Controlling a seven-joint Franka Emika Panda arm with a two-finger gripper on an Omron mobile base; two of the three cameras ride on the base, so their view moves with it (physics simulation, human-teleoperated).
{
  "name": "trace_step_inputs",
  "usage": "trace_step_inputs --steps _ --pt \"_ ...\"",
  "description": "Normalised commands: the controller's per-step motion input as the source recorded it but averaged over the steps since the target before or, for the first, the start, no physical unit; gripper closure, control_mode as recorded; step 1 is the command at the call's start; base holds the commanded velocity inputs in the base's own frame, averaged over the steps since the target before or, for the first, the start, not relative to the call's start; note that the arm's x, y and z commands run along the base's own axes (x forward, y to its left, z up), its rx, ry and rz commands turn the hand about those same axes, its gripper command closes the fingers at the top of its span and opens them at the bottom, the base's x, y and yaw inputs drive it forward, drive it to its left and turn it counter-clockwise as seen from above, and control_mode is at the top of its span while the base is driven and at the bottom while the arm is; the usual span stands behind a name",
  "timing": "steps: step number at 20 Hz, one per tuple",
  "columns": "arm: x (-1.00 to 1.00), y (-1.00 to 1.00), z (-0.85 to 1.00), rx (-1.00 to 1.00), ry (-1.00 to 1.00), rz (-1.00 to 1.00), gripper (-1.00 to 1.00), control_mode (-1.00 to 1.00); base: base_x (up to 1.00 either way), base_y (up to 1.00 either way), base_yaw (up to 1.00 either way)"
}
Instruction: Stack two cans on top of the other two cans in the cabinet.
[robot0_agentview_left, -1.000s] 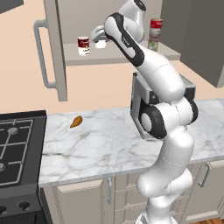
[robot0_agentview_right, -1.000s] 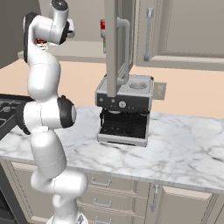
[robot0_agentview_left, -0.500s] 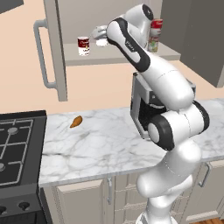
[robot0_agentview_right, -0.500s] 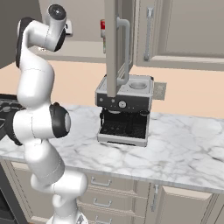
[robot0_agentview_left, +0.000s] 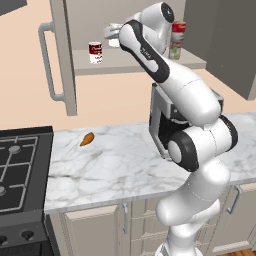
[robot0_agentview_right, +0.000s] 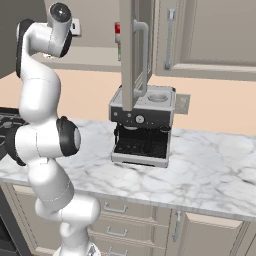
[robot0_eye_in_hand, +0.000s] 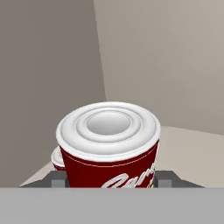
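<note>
The jaws (robot0_eye_in_hand: 109, 183) are closed on a red-and-white can (robot0_eye_in_hand: 109, 144), clamped on its two sides low down, with its pale ribbed lid facing the hand camera and white script showing on the red label. Just behind and to one side of that held can, partly hidden by it, the rim of a second can (robot0_eye_in_hand: 57, 158) peeks out, seemingly standing on the cabinet shelf (robot0_eye_in_hand: 192, 153); whether the two touch cannot be told. Beyond the jaws rise the plain grey-beige inner walls of the cabinet (robot0_eye_in_hand: 166, 57), meeting in a corner. In the left base view the hand (robot0_agentview_left: 114, 36) reaches into the open cabinet above the shelf, and another red-and-white can (robot0_agentview_left: 95, 52) stands upright on the shelf a little way off from the jaws, on the side toward the open slab door (robot0_agentview_left: 60, 55) with its long pale bar handle (robot0_agentview_left: 46, 62). On the opposite side of the jaws, past the arm's upper links, a tall stack with a red top and a greenish-yellow label (robot0_agentview_left: 176, 40) stands on the same shelf. Well below the jaws lies the marble counter (robot0_agentview_left: 115, 170), bearing a small orange-brown item (robot0_agentview_left: 87, 139) and a coffee machine (robot0_agentview_right: 142, 127), with a black stove (robot0_agentview_left: 17, 165) at the counter's end.
</note>
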Motion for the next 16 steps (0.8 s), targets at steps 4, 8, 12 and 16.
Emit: trace_step_inputs --steps 4,8,12,16 --pt "0.04 0.18 0.30 0.02 0.00 0.00 1.00 -1.00 0.00 0.00 0.00" --pt "0.04 0.24 0.17 0.00 0.00 0.00 1.00 -1.00 0.00 0.00 0.00" --pt "0.05 0.41 -0.04 -0.01 0.00 0.00 1.00 -1.00 0.00 0.00 0.00" --pt "0.21 0.30 -0.13 0.00 0.00 0.00 1.00 -1.00 0.00 0.00 0.00"
